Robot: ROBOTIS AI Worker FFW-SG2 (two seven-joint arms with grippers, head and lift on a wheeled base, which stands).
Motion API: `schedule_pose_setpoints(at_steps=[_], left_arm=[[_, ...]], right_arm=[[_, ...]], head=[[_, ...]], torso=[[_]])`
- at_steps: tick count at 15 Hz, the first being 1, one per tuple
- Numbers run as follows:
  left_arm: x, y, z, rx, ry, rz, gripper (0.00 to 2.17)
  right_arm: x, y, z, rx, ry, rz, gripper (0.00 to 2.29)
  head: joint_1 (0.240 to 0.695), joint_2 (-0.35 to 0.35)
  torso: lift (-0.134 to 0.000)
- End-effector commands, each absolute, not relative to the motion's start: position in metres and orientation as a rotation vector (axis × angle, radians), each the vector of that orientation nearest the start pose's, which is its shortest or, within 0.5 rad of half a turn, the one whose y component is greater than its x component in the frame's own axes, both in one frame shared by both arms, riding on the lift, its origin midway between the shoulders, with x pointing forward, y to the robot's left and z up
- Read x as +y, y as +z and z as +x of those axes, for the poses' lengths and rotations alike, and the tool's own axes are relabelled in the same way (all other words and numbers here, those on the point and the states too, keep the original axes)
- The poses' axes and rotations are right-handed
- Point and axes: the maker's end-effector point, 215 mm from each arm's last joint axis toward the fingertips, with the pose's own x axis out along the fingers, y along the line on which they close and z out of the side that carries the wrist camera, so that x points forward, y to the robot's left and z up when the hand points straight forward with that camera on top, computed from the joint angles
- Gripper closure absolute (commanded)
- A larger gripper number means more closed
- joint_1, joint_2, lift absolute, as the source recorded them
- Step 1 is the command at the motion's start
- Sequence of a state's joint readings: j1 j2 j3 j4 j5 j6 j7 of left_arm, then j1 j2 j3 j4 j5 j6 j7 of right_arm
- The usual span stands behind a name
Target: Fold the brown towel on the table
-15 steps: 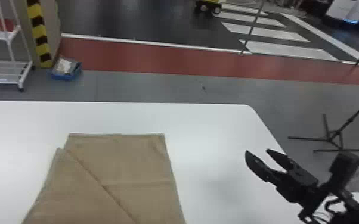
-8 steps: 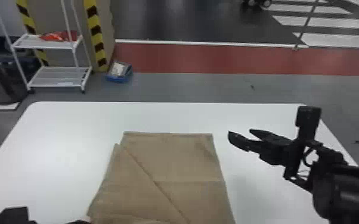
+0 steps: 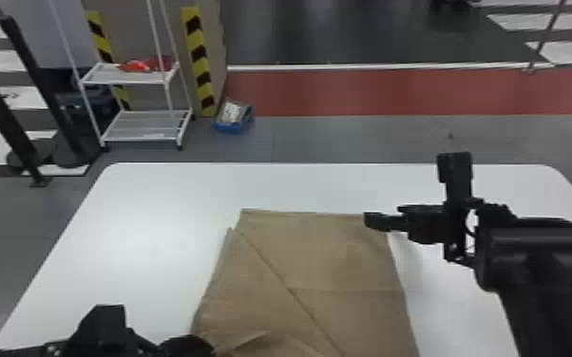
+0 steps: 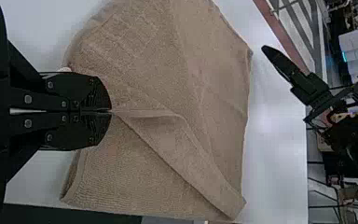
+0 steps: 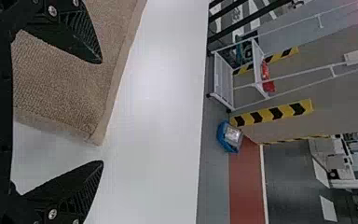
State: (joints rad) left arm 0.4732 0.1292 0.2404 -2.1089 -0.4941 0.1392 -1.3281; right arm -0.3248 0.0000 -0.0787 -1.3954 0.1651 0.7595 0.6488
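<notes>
Our left jaws pinch the brown towel (image 3: 351, 266); its far right corner (image 5: 92, 133) lies nearest our parted right jaws.

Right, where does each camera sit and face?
Head view: on the head, looking forward and down at the towel; left arm and right arm show.
Left wrist view: on that wrist, along the left tool over the towel; right arm beyond.
Right wrist view: on that wrist, past the right tool towards the white rack.
Head and right wrist share that rack.

Gry flr (image 3: 347, 142) w/ red strip (image 3: 394, 92); wht rack (image 3: 142, 127) nr blk/ylw tape (image 3: 199, 61) & blue bin (image 3: 232, 128).
</notes>
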Motion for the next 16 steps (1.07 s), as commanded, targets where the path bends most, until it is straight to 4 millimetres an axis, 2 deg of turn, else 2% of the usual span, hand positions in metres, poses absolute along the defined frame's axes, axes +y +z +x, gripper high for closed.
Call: schedule_pose_setpoints(at_steps=[1, 4, 6, 8, 10, 12, 14, 16], left_arm=[[0.189, -0.435, 0.331, 0.520, -1.078, 0.538, 1.35], [0.177, -0.436, 0.338, 0.512, -1.116, 0.539, 1.35], [0.174, -0.436, 0.340, 0.510, -1.130, 0.544, 1.35], [0.175, -0.436, 0.339, 0.511, -1.135, 0.545, 1.35], [0.175, -0.437, 0.338, 0.515, -1.140, 0.546, 1.35], [0.175, -0.437, 0.338, 0.516, -1.142, 0.546, 1.35], [0.175, -0.436, 0.338, 0.514, -1.143, 0.543, 1.35], [0.181, -0.431, 0.348, 0.500, -1.111, 0.554, 1.35]], right_arm=[[-0.164, -0.456, 0.618, 0.664, 0.486, 0.076, 0.15], [-0.166, -0.476, 0.615, 0.697, 0.495, 0.031, 0.27], [-0.162, -0.475, 0.614, 0.691, 0.512, 0.041, 0.57], [-0.153, -0.474, 0.611, 0.686, 0.545, 0.048, 1.08], [-0.153, -0.473, 0.612, 0.682, 0.541, 0.026, 1.73], [-0.155, -0.475, 0.613, 0.685, 0.528, -0.003, 2.09], [-0.158, -0.467, 0.615, 0.656, 0.518, -0.005, 2.13], [-0.181, -0.440, 0.626, 0.599, 0.471, 0.019, 2.13]], head=[[0.695, 0.043], [0.695, 0.023], [0.695, 0.016], [0.695, 0.015], [0.695, 0.021], [0.695, 0.025], [0.695, 0.023], [0.695, 0.021]], torso=[[-0.113], [-0.113], [-0.113], [-0.113], [-0.113], [-0.113], [-0.113], [-0.113]])
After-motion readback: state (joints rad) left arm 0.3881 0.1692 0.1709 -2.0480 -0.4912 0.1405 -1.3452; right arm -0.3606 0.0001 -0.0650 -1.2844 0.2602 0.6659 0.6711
